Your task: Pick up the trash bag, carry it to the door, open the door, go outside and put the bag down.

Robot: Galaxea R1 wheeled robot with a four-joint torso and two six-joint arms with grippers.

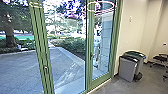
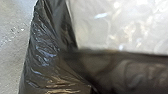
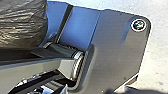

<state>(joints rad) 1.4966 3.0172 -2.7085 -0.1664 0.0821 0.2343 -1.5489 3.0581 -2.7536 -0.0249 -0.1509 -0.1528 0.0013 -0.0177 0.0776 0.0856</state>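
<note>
Close by the left gripper's jaws hangs or rests the trash bag (image 2: 42, 57), its dark, creased film drawn into long folds; whether those jaws are clenched on it or released, I cannot tell. The right gripper's grip is equally unreadable. From the right wrist, the same dark plastic lies near, beside the robot's jointed bar (image 3: 57, 62) and its wide plate (image 3: 117, 47). That nearness is my first worry: loose film could snag on the bar or a plate edge as the base rolls, and a snag would tear thin plastic or drag the bag out of a weak hold. If only a little film is caught, the load's own weight could slip it free.

Farther out from the jaws, ahead of the robot, stand the green-framed glass doors (image 1: 90, 37), with a metal handle (image 1: 45, 68) on the thick upright. I cannot tell whether any leaf is ajar. Should one need working, reaching for it with the arm that carries the bag could loosen the hold, and a leaf swinging back might pinch the plastic against the frame. Past the glass, a person (image 1: 96, 47) stands near the exit, so driving out carelessly risks a bump. Beyond spreads the paved yard (image 1: 22, 67); a raised sill, if any, would jolt the bag.
</note>
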